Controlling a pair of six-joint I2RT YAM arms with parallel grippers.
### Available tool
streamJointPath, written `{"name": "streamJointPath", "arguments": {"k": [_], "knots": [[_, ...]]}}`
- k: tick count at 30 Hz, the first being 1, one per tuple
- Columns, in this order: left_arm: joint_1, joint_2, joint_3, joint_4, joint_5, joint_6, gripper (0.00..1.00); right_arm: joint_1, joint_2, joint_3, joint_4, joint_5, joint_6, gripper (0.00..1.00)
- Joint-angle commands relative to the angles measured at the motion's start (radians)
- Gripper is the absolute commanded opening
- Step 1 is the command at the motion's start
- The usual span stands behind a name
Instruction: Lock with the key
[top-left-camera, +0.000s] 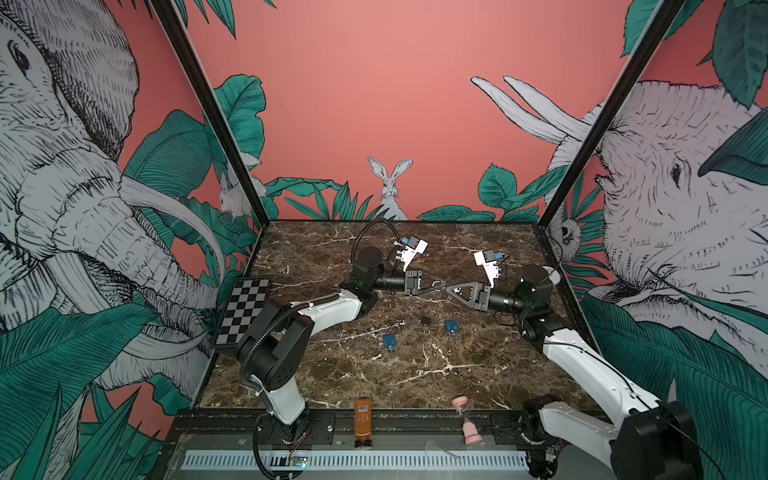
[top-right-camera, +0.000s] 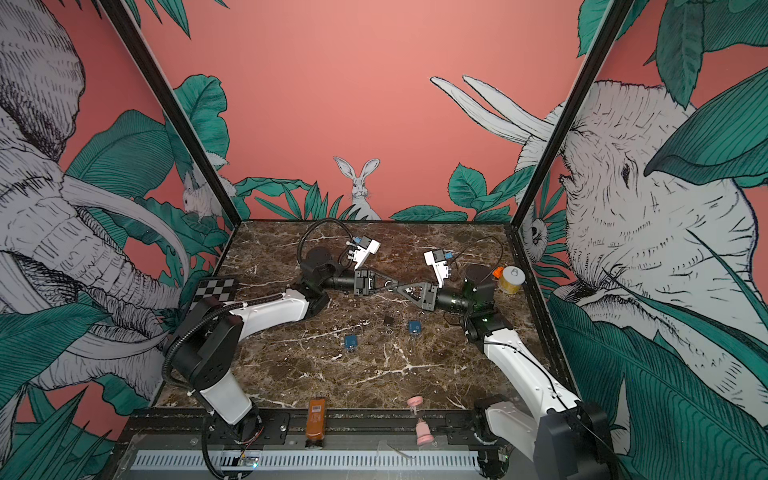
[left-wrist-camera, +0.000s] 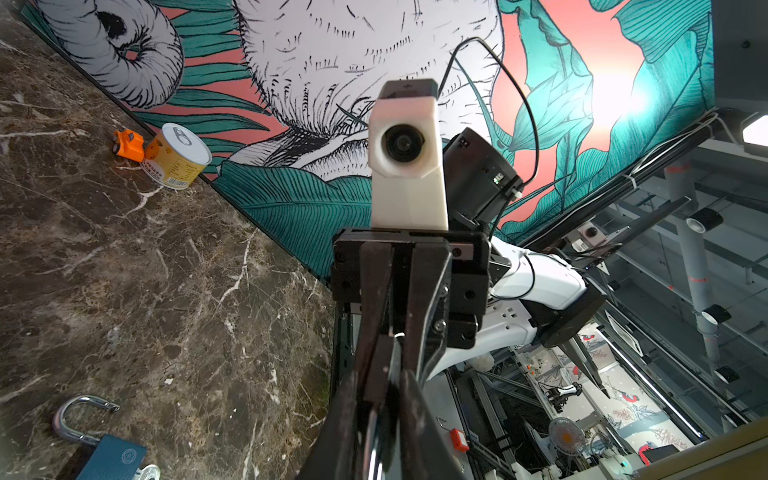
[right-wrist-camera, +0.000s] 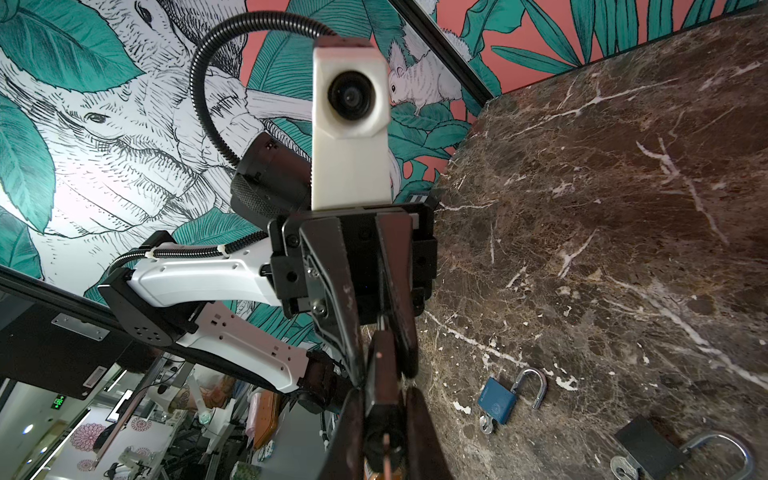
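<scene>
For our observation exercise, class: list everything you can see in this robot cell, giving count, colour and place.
table: 1, brown marble, floor of the cell
blue padlocks: 2, blue, shackles open, lying mid-table; the second is to the right
black padlock: 1, black, lying near the blue ones
keys: silver, at the lying padlocks' bases; count unclear
checkerboard: 1, black and white, table's left edge
bottle: 1, orange-brown, front edge
sand timer: 1, pink, front edge
can: 1, yellow, by the right wall
toy car: 1, orange, beside the can
dark item: 1, black, mid-air, too hidden to name
arms: 2, white and black, either side
left gripper, right gripper: black, both closed on the dark item
</scene>
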Motion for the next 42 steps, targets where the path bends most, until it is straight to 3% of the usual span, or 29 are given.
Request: {"name": "streamJointPath", "arguments": {"k": [1, 12, 16, 29, 42], "knots": [[-0.007, -0.058, -0.01, 0.01, 0.026, 0.015, 0.21, -0.005, -0.02, 0.022, 0.014, 0.006, -0.034, 0.0], [-0.007, -0.055, -0.014, 0.067, 0.059, -0.024, 0.2, -0.004, -0.023, 0.036, -0.045, 0.021, -0.078, 0.0], [-0.007, -0.062, -0.019, 0.063, 0.063, -0.018, 0.26, -0.004, -0.018, 0.037, -0.039, 0.027, -0.075, 0.0], [-0.009, -0.061, -0.024, -0.006, 0.041, 0.03, 0.32, -0.005, -0.019, 0.032, 0.002, 0.021, -0.043, 0.0], [-0.008, -0.054, -0.009, -0.004, 0.038, 0.024, 0.22, -0.004, 0.0, 0.018, 0.021, 0.003, -0.035, 0.0]]}}
